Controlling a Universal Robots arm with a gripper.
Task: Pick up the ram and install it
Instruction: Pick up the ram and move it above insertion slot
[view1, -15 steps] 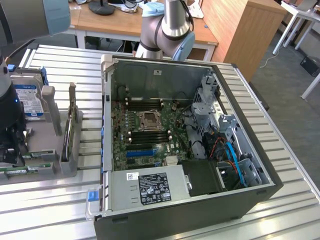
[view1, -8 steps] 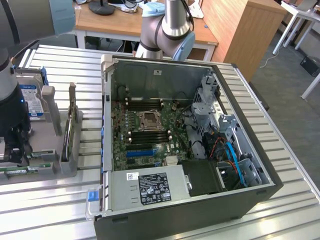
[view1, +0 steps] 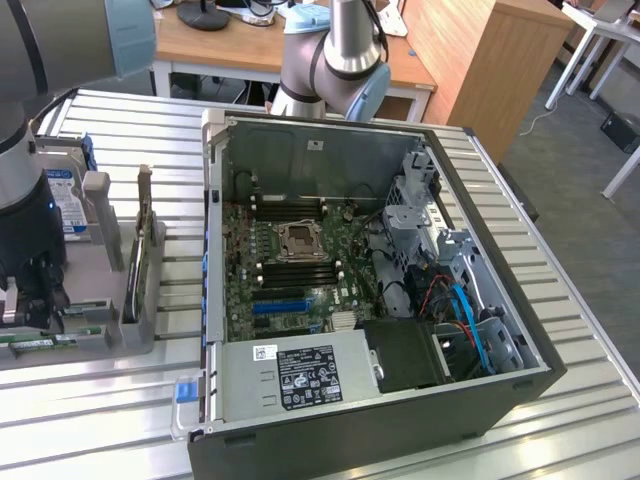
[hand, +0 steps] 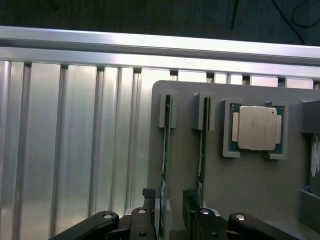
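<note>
We find the fingers (hand: 194, 222) only partly open with a narrow gap between them and nothing pinched. The gripper (hand: 175, 216) hangs low over the near end of a grey tray (hand: 235, 190), which sits on the slatted table (view1: 120, 410) at the exterior view's left. The ram (hand: 165, 150) stands on edge in a slot of that tray, one end held in a small grey bracket and the other running in under the fingers. A second stick (hand: 201, 150) stands just beside it in the same way, and we cannot tell whether either one lies between the fingers. A CPU (hand: 255, 127) rests in its own pocket beside the sticks. In the exterior view the gripper (view1: 30, 305) is right above the ram (view1: 50, 341), well apart from the open case (view1: 330, 155) at the middle of the table. The motherboard (view1: 350, 290) lies flat inside the case with its black slots (view1: 300, 272) empty. We judge the ram to be light and stiff but thin and fragile, with a smooth board that may slip. We would grip it across its two flat faces near the middle of the top edge, square to the board, and keep off the contact edge.
</note>
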